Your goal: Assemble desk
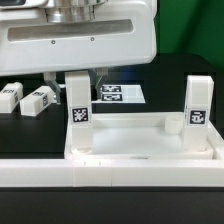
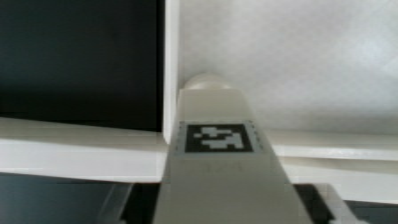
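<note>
The desk's white panel (image 1: 140,135) lies rim-up on the black table. Two white tag-marked legs stand upright in its corner sockets, one at the exterior view's left (image 1: 78,110) and one at the right (image 1: 197,105). My gripper (image 1: 80,72) comes down from above onto the top of the left leg. In the wrist view that leg (image 2: 217,150) runs up between my dark fingers (image 2: 143,205), which press on its two sides, and its foot sits in the panel's corner (image 2: 302,60). Two more legs (image 1: 10,97) (image 1: 38,100) lie loose at the left.
The marker board (image 1: 120,95) lies flat on the table behind the panel. A long white border rail (image 1: 110,170) runs along the front, right against the panel's near edge. The arm's white body fills the top of the exterior view.
</note>
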Robot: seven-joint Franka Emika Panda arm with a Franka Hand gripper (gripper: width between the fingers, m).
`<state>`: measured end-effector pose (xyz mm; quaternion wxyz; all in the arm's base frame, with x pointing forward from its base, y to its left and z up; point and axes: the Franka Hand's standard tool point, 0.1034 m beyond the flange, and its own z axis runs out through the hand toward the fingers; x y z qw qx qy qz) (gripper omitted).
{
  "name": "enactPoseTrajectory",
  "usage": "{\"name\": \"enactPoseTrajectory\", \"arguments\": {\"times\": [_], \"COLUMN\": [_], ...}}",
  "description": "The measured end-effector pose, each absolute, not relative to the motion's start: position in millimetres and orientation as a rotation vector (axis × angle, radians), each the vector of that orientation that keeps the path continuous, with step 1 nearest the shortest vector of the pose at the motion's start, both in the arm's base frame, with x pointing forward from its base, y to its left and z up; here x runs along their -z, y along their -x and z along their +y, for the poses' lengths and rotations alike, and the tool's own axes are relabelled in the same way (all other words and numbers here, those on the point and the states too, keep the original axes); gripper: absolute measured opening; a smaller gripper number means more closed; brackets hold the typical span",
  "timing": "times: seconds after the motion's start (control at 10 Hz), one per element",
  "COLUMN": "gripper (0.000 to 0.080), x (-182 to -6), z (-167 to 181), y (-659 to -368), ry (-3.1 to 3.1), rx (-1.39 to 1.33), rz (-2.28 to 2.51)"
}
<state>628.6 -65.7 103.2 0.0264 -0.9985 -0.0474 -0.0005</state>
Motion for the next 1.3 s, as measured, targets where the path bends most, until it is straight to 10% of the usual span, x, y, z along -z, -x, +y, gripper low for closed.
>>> {"name": "enactPoseTrajectory", "arguments": {"times": [1.3], "gripper": [0.0291], "x": [-102.3], "z": [-64.2], "y": [-630.5], "ry": [2.698], "rx": [-0.046], "rz": [1.431]}}
